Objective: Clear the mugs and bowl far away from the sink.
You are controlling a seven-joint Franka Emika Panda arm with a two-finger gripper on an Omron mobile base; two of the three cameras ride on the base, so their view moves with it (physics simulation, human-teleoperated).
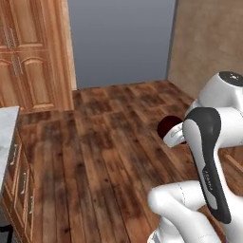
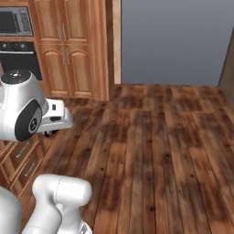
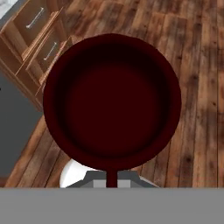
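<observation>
Fingers clamp the maroon mug (image 3: 112, 103) above open wooden floor (image 1: 95, 142).

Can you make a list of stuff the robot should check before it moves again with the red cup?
1. Mug held: the dark red mug sits at the gripper, which is shut on it. Ok.
2. Mug off the floor: in the left base view the mug hangs above the wooden floor. Ok.
3. Mug empty: the hand view looks into it and nothing shows inside. Ok.
4. Room ahead: open floor in front, the cabinet drawers off to one side. Ok.
5. Place to set it down: a bit of countertop shows at the left; whether it is the right place, cannot tell.
6. Bowl and other mugs: cannot tell.
</observation>
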